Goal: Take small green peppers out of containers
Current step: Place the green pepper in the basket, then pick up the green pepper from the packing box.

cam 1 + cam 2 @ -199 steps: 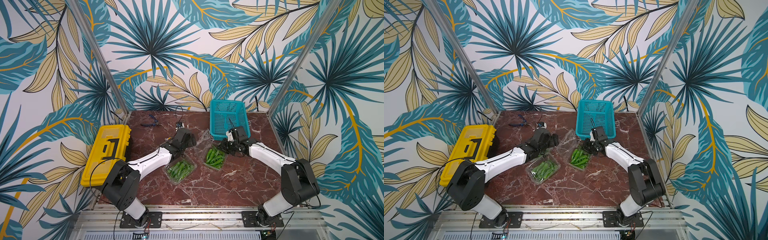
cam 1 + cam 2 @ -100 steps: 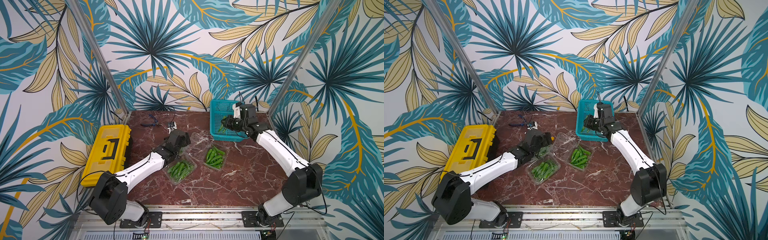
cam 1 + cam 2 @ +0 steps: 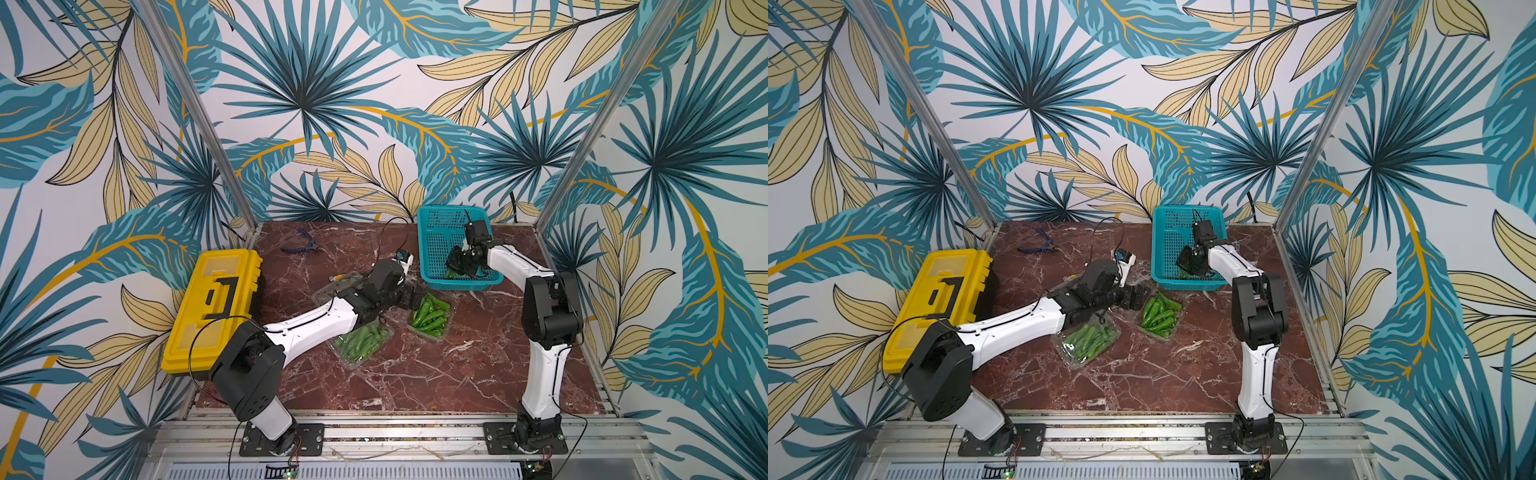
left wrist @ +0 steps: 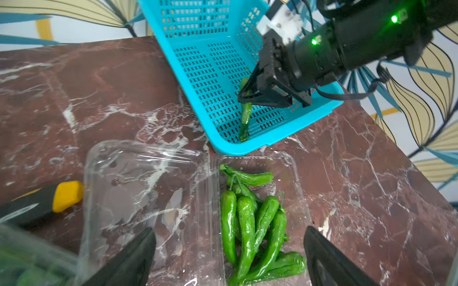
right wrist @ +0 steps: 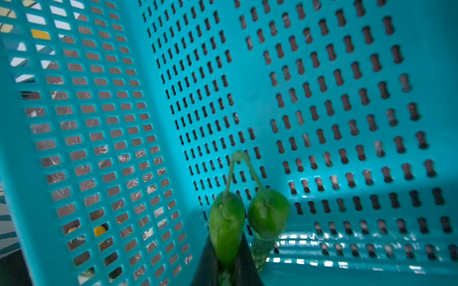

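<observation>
**Top views.** The teal perforated basket [image 3: 436,232] is the landmark. The right hand [image 3: 457,266] is down inside it, with some green showing under it. Just in front of the basket, on the surface [image 3: 415,386], lies an open clamshell punnet [image 3: 448,322] holding a heap of small green peppers [image 3: 1158,316]. The left hand [image 3: 1137,297] is at that punnet's edge. A second clamshell punnet [image 3: 352,364] lies further from the basket and is full of peppers. I cannot tell how its lid stands.

**Left wrist.** The left hand [image 4: 229,230] is spread wide and empty, straddling the heap [image 4: 250,222] without touching it. The punnet's lid [image 4: 138,178] lies flat beside the tray. The peppers are glossy, slender and slightly curved, with thin stems. The right hand [image 4: 245,97] is pinching a pepper [image 4: 245,116] that hangs over the basket floor.

**Right wrist.** The right hand [image 5: 228,270] is clamped narrow on one pepper [image 5: 226,222]. A twin pepper [image 5: 269,213] hangs beside it, joined to it at the stems.

**Progress (my judgement).** The task is at an early stage. Apart from this pair the basket looks bare, and both punnets are well stocked.
</observation>
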Available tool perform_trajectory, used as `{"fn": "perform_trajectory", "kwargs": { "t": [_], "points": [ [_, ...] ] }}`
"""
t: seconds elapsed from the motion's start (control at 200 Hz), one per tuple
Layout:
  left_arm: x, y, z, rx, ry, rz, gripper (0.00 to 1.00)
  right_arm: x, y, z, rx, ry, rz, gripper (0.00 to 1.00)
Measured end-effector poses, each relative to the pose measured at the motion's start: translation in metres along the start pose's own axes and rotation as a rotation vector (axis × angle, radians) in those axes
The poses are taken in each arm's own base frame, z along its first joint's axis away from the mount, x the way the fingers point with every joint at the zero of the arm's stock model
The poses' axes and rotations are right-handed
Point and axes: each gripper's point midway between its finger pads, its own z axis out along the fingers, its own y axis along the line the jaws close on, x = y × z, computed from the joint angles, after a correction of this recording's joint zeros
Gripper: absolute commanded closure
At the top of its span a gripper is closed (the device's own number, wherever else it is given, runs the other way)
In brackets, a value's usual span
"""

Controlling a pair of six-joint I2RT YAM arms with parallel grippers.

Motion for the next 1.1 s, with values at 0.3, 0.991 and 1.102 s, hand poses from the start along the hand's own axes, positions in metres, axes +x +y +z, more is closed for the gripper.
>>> {"fn": "perform_trajectory", "kwargs": {
  "t": [0.3, 0.991, 1.102],
  "points": [
    [0.035, -0.028, 0.020, 0.139, 0.128, 0.135, 0.03, 0.018, -0.011, -0.014, 0.036, 0.047, 0.024, 0.71],
    [0.079, -0.022, 0.062, 0.060, 0.340, 0.217, 0.37, 0.035, -0.002, -0.091, -0.039, -0.029, 0.013, 0.65],
    [0.081, -0.020, 0.072, 0.037, 0.374, 0.222, 0.42, 0.041, -0.009, -0.085, -0.030, -0.017, 0.017, 0.65]
  ]
}}
